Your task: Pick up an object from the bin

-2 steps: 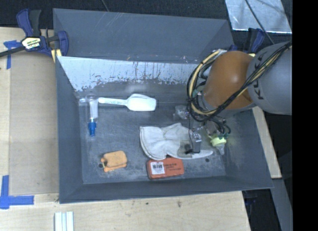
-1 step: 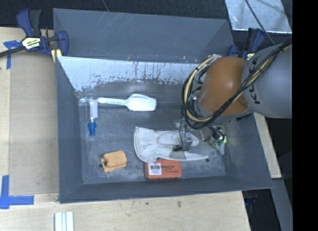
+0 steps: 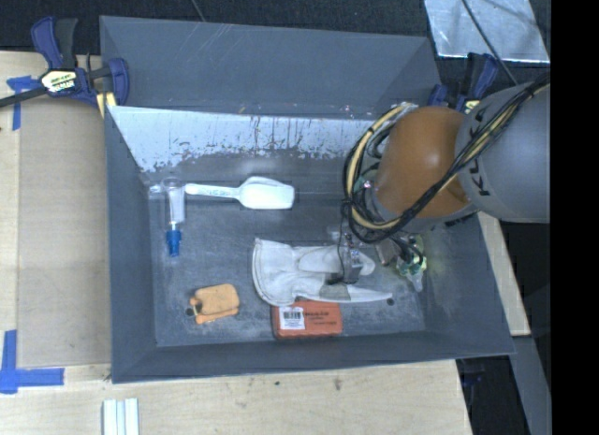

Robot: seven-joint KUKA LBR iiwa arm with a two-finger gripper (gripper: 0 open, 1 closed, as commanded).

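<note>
My gripper reaches down at the right of the bin floor, its fingers on the right end of a crumpled white cloth-like thing. A grey flat strip lies just below the fingertips. Right under the cloth sits a red-orange box with a barcode label. A small green and white thing lies to the gripper's right.
A white plastic scoop lies at the back middle. A clear tube with a blue tip stands at the left. A tan-orange lump rests at the front left. The arm with its orange cover and cables hangs over the bin's right side.
</note>
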